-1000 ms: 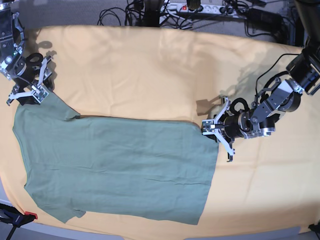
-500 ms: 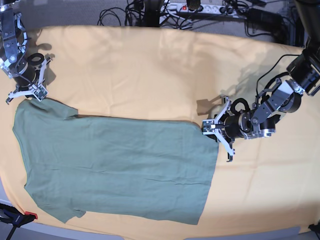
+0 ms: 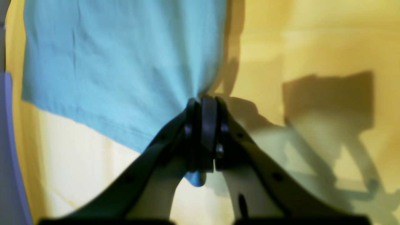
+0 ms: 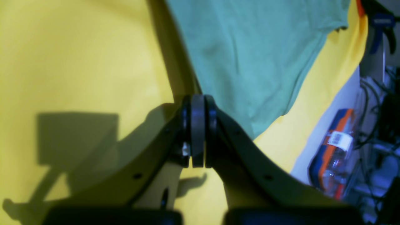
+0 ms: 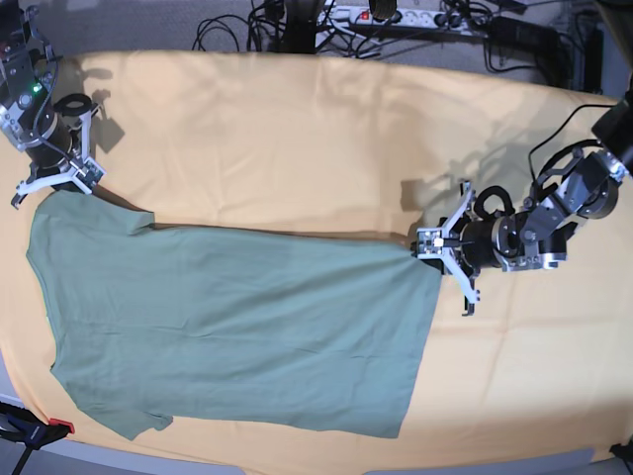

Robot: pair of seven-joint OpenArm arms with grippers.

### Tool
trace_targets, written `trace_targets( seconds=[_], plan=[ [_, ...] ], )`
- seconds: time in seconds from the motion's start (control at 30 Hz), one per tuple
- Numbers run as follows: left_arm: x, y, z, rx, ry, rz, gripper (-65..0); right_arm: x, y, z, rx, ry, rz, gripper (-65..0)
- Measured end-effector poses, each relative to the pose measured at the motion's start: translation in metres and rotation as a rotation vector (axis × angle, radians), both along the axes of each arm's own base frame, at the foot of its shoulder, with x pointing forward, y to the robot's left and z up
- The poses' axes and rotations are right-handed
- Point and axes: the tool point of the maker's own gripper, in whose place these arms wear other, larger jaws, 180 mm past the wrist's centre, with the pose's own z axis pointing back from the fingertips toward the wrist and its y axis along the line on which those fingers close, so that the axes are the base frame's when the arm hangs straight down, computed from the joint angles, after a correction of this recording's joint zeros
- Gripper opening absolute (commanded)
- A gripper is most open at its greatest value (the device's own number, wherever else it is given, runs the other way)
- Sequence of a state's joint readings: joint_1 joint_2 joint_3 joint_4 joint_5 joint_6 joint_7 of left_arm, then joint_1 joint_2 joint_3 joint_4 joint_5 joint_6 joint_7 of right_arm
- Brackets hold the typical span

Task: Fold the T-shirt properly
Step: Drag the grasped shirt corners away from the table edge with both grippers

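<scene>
T-shirt (image 5: 232, 332), sage green, lies on yellow-orange cloth (image 5: 297, 139), far edge lifted, filling left and centre of base view w/ sleeves at left, hem at right. Left gripper (image 5: 432, 244) pinches far hem corner at right, pads pressed together on fabric. Right gripper (image 5: 61, 180) at far left by shoulder, jaws pressed together; can't tell if it grips fabric. Cables (image 5: 297, 25) along far edge.

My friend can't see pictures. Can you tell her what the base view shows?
A green T-shirt lies on a yellow cloth, its far edge lifted. The left gripper pinches its hem corner, and the right gripper is shut at its top sleeve.
</scene>
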State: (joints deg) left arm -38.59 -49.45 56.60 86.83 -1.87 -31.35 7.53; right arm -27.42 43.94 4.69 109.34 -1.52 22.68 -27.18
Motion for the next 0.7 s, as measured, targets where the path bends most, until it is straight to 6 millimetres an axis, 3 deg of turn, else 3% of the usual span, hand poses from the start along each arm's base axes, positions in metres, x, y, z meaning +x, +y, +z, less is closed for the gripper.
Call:
trace_targets(
  seconds=[0.33,0.47,0.7],
  plan=[
    [-0.021,0.001,0.018,0.017,-0.004,-0.074,-65.0,-0.035,-0.003,-0.008,-0.085,0.099,-0.022,-65.0],
    [-0.045,0.001,0.015,-0.014,0.130,-0.109,-65.0,-0.054,-0.002,-0.004,-0.126,0.136,-0.045,-65.0],
    [-0.052,0.006,0.022,-0.083,0.191,-0.059,-65.0,-0.074,0.009,0.014,-0.105,0.142,-0.034,-65.0]
  ],
)
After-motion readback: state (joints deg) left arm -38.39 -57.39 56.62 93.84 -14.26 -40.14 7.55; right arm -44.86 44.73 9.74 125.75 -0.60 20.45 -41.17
